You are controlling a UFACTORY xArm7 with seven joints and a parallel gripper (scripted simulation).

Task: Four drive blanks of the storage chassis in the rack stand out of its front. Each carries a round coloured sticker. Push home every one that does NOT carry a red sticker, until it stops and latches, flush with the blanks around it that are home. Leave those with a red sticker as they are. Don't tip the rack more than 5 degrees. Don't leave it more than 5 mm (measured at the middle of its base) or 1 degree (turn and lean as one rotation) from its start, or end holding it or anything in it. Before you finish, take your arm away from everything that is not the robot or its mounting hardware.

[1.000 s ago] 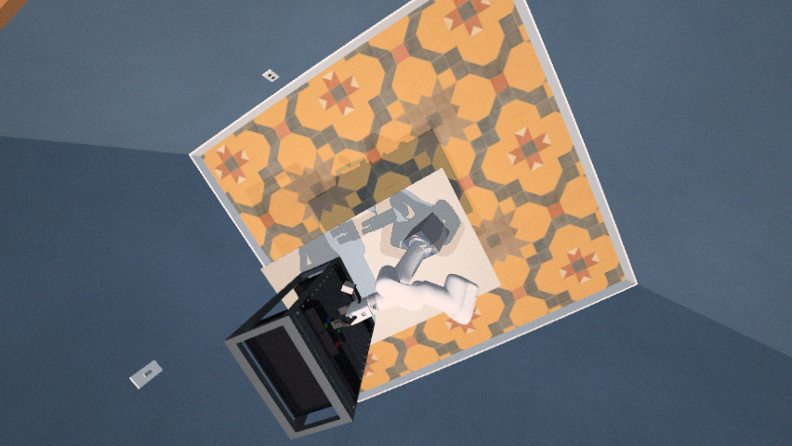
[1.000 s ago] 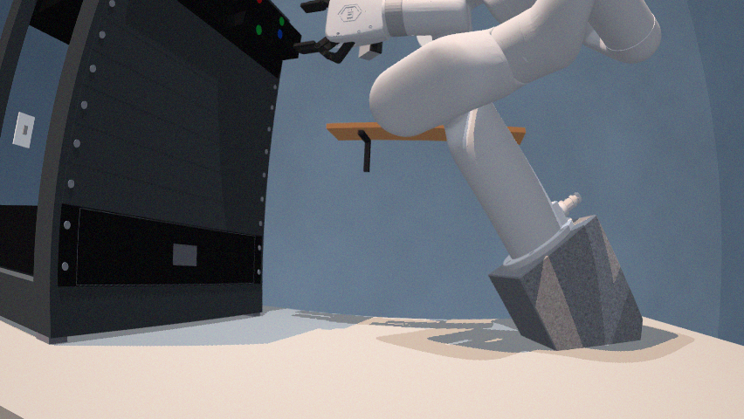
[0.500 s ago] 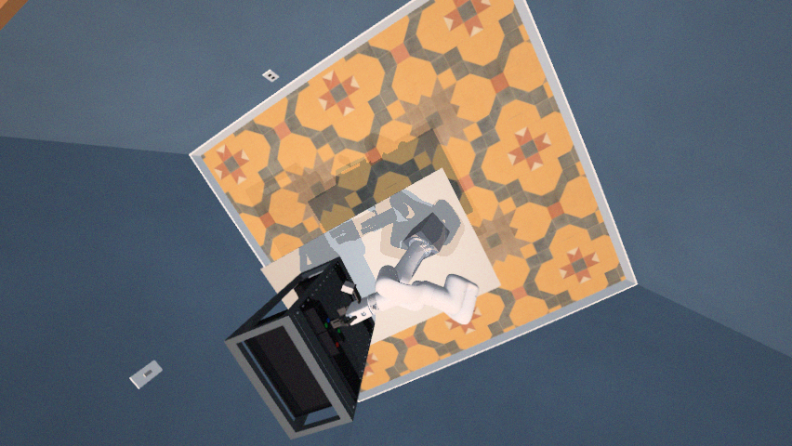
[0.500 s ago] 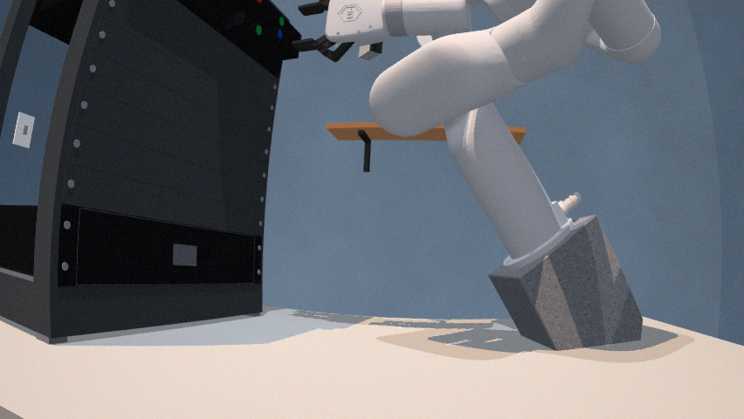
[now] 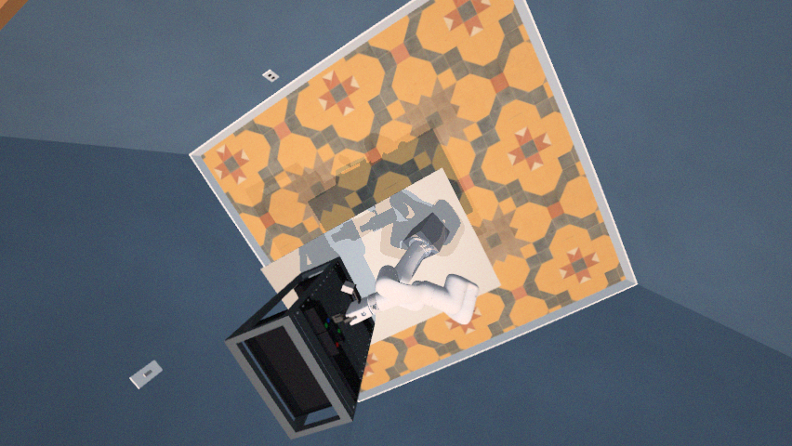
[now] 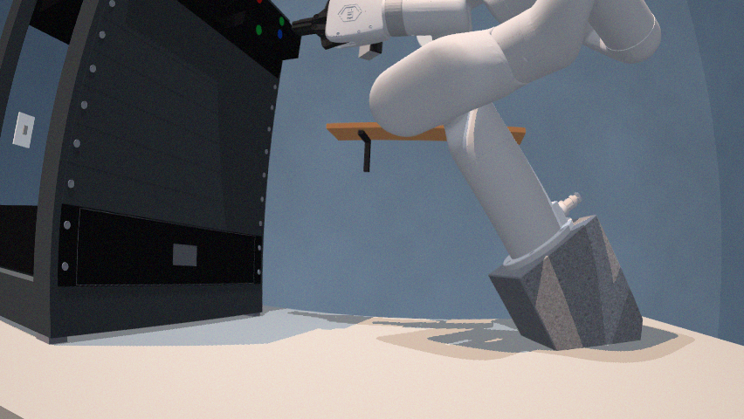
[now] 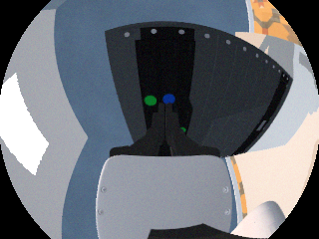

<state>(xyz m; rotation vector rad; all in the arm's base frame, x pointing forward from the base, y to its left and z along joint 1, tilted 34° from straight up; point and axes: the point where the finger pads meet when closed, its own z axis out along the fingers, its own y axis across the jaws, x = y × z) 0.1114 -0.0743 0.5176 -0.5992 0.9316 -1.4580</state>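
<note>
The black rack (image 5: 252,368) (image 6: 155,130) (image 7: 239,94) stands on the pale table, with the storage chassis near its top. On the chassis front I see a blue sticker (image 6: 279,33) (image 7: 169,99) (image 5: 327,320), a green sticker (image 6: 258,29) (image 7: 151,100) and a second green sticker (image 6: 281,21) (image 7: 182,129). A red sticker (image 6: 258,1) (image 5: 338,344) shows at the top edge of the exterior view. My gripper (image 6: 298,24) (image 7: 164,111) (image 5: 348,319) is shut and empty, fingers pressed together. It points level at the chassis front, its tips beside the blue sticker, at about its height. In the wrist view the fingers hide the front below the blue sticker.
The arm's grey stone base (image 6: 572,291) stands on the table to the right of the rack. A wooden wall shelf (image 6: 396,133) hangs behind the arm. A black panel with a small grey label (image 6: 184,255) fills the rack's bottom.
</note>
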